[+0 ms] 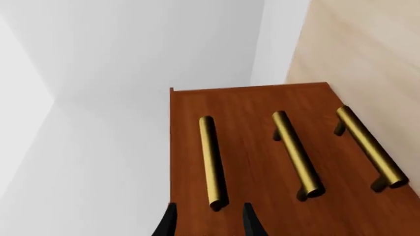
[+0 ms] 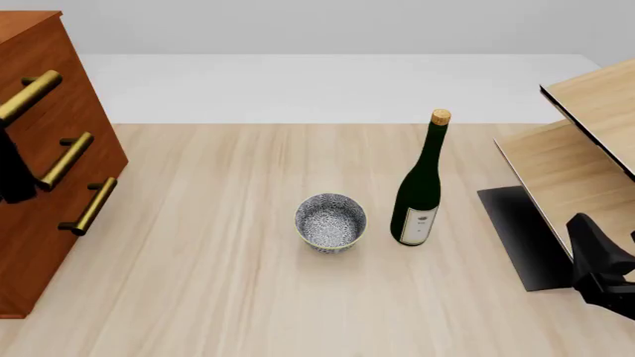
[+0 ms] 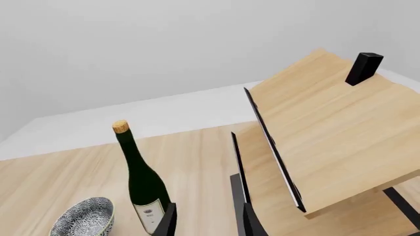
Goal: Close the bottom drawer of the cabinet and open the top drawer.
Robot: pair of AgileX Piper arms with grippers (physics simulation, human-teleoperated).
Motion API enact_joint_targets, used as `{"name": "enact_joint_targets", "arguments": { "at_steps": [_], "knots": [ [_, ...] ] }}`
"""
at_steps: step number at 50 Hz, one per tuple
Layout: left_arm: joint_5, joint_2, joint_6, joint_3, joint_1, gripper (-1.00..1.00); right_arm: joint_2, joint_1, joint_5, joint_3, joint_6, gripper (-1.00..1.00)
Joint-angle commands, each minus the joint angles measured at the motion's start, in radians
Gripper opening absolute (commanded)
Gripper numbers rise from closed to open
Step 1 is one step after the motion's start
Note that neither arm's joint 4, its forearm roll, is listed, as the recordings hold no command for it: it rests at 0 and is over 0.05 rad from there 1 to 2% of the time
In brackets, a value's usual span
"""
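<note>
The reddish-brown cabinet (image 2: 40, 253) stands at the table's left edge. Its three brass handles show in the front view: the top drawer's (image 2: 27, 96), the middle one, and the bottom drawer's (image 2: 89, 206). In the left wrist view all three drawer fronts look flush. My left gripper (image 1: 208, 223) is open, its fingers either side of the line of the top drawer's handle (image 1: 212, 160), just short of its end. It shows in the front view (image 2: 12, 172) as a dark shape at the left edge. My right gripper (image 3: 208, 223) is open and empty, low at the right (image 2: 598, 262).
A patterned bowl (image 2: 331, 221) and a green wine bottle (image 2: 421, 186) stand mid-table. A pale light-wood shelf unit (image 2: 585, 141) on a black base (image 2: 516, 230) fills the right side, close to my right gripper.
</note>
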Motion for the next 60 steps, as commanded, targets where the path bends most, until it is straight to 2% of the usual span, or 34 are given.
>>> {"name": "enact_joint_targets", "arguments": {
  "at_steps": [1, 9, 33, 34, 60],
  "knots": [
    [-0.019, 0.038, 0.0, -0.037, 0.022, 1.0, 0.0, -0.001, 0.0, 0.0, -0.001, 1.0],
    [-0.099, 0.146, -0.003, -0.058, 0.023, 1.0, 0.0, -0.002, -0.002, 0.0, -0.004, 1.0],
    [-0.106, 0.148, -0.014, -0.047, 0.032, 1.0, 0.0, -0.005, -0.005, 0.003, -0.007, 1.0],
    [-0.124, 0.141, 0.0, -0.037, 0.036, -1.0, 0.0, -0.005, -0.005, 0.003, -0.008, 1.0],
    [-0.126, 0.127, 0.013, -0.058, 0.015, -1.0, 0.005, -0.004, -0.007, 0.001, -0.004, 1.0]
  ]
}}
